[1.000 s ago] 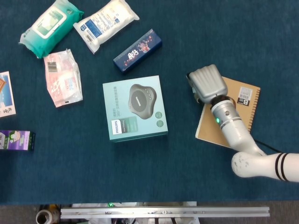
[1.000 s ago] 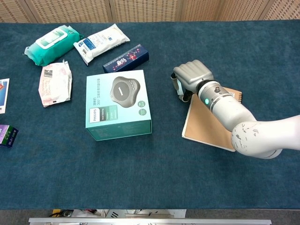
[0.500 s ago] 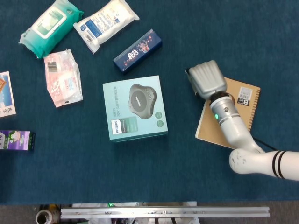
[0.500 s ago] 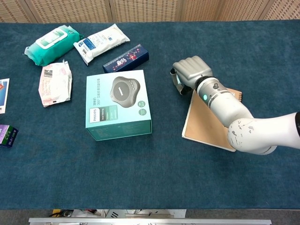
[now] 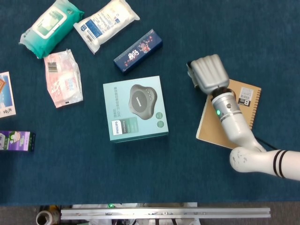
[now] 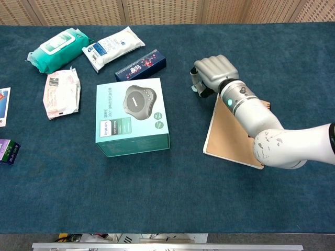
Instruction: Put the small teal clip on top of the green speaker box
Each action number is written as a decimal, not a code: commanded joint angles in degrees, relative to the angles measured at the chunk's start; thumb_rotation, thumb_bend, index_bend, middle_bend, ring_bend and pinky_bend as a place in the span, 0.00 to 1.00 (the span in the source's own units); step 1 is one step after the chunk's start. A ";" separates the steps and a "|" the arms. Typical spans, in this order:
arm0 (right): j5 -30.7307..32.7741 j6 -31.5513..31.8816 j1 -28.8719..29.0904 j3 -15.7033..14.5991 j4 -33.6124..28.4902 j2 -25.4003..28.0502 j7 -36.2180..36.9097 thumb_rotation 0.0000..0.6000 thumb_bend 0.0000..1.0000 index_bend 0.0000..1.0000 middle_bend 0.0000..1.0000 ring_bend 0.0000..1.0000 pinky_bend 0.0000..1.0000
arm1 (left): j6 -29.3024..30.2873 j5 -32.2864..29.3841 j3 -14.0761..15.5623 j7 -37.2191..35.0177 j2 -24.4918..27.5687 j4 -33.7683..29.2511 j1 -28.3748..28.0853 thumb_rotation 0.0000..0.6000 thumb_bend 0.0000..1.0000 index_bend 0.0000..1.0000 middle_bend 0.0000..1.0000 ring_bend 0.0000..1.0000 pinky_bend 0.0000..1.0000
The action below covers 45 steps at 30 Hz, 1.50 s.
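While the green speaker box (image 5: 136, 108) waits at nine o'clock, the right hand (image 5: 209, 74) has lifted, fingers curled around something teal, probably the small teal clip (image 6: 194, 88).

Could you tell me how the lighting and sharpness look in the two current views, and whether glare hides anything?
Head view: even, soft light, print on the green speaker box stays sharp, mild sheen on the wipe packs only. Chest view: equally sharp, the right hand casts a faint shadow on the cloth; the table's far edge bows slightly. Glare hides nothing in either.
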 commanded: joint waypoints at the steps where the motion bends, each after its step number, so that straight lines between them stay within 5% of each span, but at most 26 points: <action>1: -2.17 1.20 -0.40 1.57 -1.78 1.13 3.02 1.00 0.47 0.57 1.00 1.00 1.00 | 0.15 0.08 -0.01 0.12 0.10 -0.14 0.04 1.00 0.26 0.18 0.43 0.39 0.38; 19: -17.39 5.25 -1.18 5.37 -17.39 5.75 19.77 1.00 0.41 0.58 1.00 1.00 1.00 | 1.35 1.41 0.76 2.82 1.20 -3.50 0.55 1.00 0.26 0.18 0.43 0.39 0.38; 35: -20.62 3.23 2.42 3.54 -12.76 -2.67 20.08 1.00 0.41 0.58 1.00 1.00 1.00 | 3.07 1.40 1.33 1.36 1.27 -2.86 2.26 1.00 0.26 0.18 0.43 0.39 0.38; 45: -22.09 2.73 2.15 1.75 -11.81 -3.16 18.27 1.00 0.41 0.58 1.00 1.00 1.00 | 2.77 1.51 1.36 0.65 0.96 -2.03 2.33 1.00 0.26 0.18 0.43 0.39 0.38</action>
